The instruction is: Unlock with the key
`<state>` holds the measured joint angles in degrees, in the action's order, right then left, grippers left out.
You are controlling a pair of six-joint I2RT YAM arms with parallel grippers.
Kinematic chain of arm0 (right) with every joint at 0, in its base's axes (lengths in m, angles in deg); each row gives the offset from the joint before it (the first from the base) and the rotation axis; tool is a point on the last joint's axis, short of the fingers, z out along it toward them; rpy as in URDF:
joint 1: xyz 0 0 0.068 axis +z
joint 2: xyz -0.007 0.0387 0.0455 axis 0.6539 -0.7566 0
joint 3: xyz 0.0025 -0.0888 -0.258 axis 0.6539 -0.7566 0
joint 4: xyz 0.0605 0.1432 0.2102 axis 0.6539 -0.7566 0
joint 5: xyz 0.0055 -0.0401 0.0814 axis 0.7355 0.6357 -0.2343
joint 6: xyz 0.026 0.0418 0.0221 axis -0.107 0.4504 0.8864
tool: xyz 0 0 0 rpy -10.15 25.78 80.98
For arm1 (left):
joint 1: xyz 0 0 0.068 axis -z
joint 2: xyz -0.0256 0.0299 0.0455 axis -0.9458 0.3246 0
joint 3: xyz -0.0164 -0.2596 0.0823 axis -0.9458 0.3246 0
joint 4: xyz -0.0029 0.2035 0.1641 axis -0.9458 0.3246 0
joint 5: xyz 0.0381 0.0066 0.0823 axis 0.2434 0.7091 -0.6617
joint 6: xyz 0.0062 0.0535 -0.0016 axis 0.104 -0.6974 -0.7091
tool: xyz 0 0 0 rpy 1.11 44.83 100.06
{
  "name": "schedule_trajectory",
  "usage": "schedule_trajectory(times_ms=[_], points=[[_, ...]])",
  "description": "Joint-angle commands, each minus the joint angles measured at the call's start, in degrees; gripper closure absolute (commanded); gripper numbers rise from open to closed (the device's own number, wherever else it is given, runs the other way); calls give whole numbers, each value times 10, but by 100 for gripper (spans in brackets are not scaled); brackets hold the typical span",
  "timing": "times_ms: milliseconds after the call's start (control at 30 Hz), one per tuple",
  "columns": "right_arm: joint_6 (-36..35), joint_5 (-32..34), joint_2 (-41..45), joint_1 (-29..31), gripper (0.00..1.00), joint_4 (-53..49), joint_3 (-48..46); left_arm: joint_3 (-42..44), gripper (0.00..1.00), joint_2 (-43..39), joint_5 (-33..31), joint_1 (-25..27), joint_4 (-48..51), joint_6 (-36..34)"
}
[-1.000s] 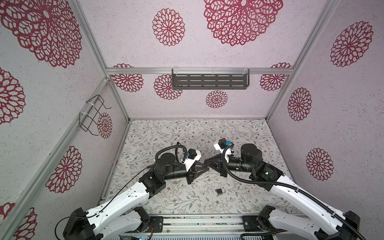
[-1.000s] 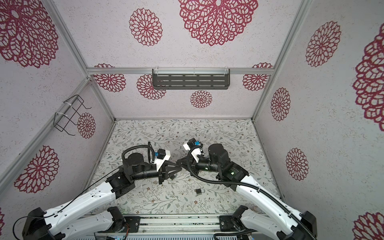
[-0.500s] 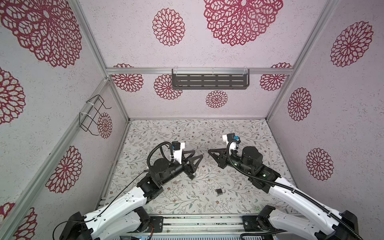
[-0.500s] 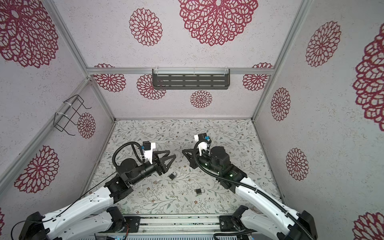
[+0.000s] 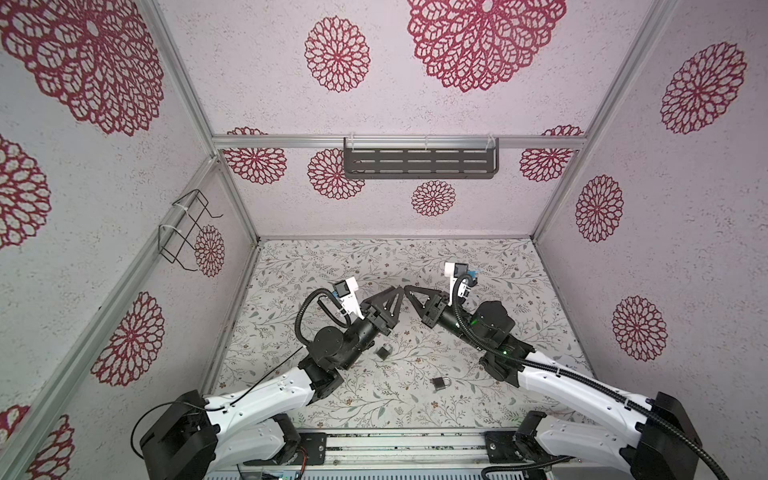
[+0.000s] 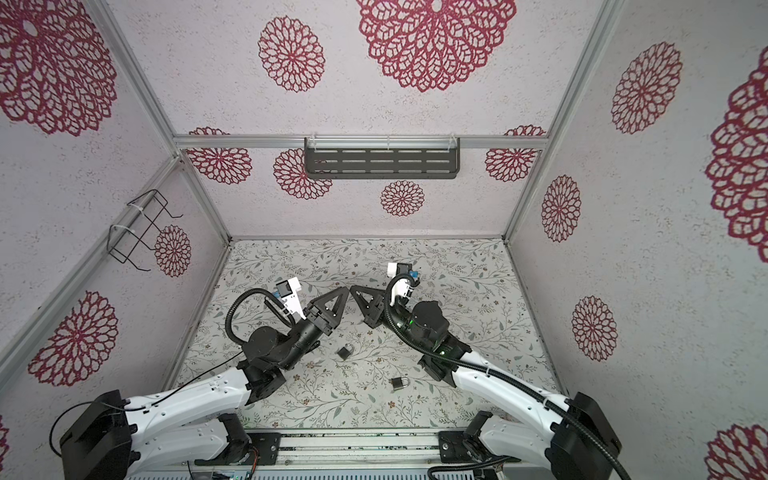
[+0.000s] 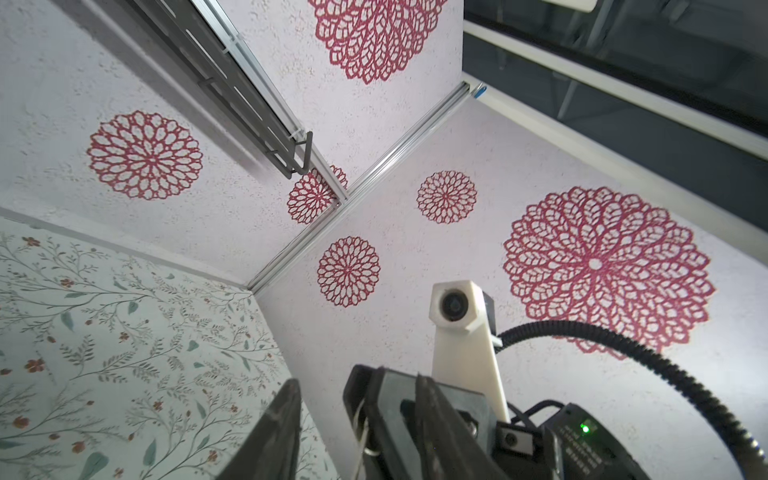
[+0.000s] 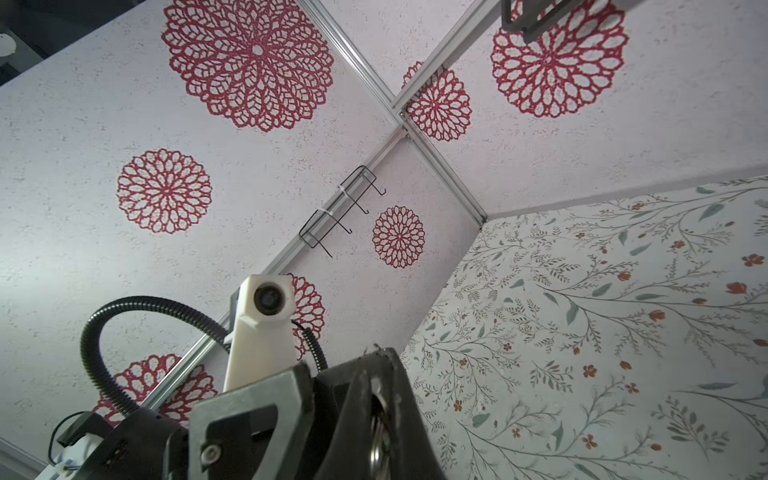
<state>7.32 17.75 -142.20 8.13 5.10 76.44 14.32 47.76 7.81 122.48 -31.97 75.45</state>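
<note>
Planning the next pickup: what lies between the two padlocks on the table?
Nothing: between the left padlock and the right padlock only bare flowered table shows, in both top views.

The left gripper (image 5: 395,292), jaws parted, is held raised, nearly tip-to-tip with the right gripper (image 5: 411,291), which is clamped closed.

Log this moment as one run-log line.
left gripper: raised, grip unclear | right gripper: raised, shut on key ring | padlock by left arm: on table | second padlock: on table, nearer front
</note>
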Motion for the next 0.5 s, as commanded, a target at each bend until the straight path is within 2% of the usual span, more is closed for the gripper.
schedule_trajectory(times_ms=[0,100,367,467], points=[[21,16,-2,10,100,76,11,5,58,3,-17,7,-61,28],[22,21,-6,16,100,98,3,5,61,3,-20,9,-59,31],[22,40,-11,17,100,116,-3,8,77,21,-19,14,-94,41],[23,34,-19,18,100,131,-4,6,78,29,-16,17,-100,45]])
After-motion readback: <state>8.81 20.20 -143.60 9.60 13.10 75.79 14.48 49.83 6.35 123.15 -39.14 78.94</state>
